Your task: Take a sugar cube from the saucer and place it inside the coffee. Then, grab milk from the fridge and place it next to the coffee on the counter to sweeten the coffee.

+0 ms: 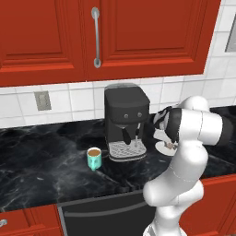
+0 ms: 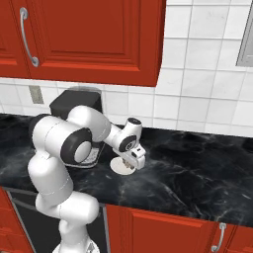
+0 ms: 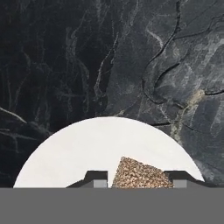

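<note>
Black coffee machine (image 1: 126, 120) stands on the counter (image 1: 41, 161) against the tiled wall, directly between the coffee (image 1: 94, 158) and the saucer (image 1: 162, 147). Mug sits just left of the machine's drip tray, saucer to the machine's right. Red upper cabinets (image 1: 106, 34) hang above, with a long bar handle (image 1: 96, 37). A wall outlet (image 1: 42, 100) sits on the tiles to the left. A dark appliance front (image 1: 108, 213) is set below the counter edge.

In the left base view most of the saucer stays visible beneath the gripper. In the right base view the gripper (image 2: 129, 163) is right over the saucer (image 2: 118, 168), hand pointing down.

Sugar cube (image 3: 139, 173): light brown, grainy, speckled, lying on the white saucer (image 3: 70, 153) in the hand view, one corner pointing up the picture. It sits between the two dark fingertips (image 3: 97, 179), one on each side. Fingers spread, a small gap on the left of the cube only, not pinching it as far as visible.

Coffee: teal mug, brown liquid inside, upright. Handle side unclear.

Counts: one mug, one saucer, one sugar cube visible, one coffee machine, one outlet.
</note>
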Controlling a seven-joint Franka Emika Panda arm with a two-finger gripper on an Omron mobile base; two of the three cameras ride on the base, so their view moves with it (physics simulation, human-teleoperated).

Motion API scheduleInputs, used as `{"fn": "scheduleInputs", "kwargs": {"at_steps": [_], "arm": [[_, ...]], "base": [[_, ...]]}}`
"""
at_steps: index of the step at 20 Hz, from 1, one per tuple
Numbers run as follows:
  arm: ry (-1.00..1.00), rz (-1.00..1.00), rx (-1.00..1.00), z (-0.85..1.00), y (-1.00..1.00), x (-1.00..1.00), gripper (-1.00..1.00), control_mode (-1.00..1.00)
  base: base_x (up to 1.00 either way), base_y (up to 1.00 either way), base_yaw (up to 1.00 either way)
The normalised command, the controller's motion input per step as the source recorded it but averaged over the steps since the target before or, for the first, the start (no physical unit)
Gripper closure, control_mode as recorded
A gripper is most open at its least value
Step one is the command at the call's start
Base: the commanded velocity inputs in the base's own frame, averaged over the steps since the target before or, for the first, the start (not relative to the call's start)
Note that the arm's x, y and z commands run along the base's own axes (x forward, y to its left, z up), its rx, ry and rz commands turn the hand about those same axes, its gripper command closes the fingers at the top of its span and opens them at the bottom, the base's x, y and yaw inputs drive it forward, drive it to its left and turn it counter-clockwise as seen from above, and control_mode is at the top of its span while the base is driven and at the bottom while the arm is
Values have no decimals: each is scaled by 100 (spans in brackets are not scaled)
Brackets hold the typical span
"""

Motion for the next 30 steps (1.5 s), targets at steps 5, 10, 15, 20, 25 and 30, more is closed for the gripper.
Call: {"fn": "scheduleInputs", "kwargs": {"at_steps": [5,10,15,20,25,30], "arm": [[-6,0,0,-1,6,-4,100,-100],[-16,-1,0,32,1,-46,100,-100],[-20,-1,0,91,3,-97,100,-100],[-24,0,-5,100,40,-100,100,-100],[-21,0,-13,94,58,-100,100,-100],[-39,0,-13,47,44,-100,100,-100]], "base": [[0,0,0],[0,0,0],[0,0,0],[0,0,0],[0,0,0],[0,0,0]]}}
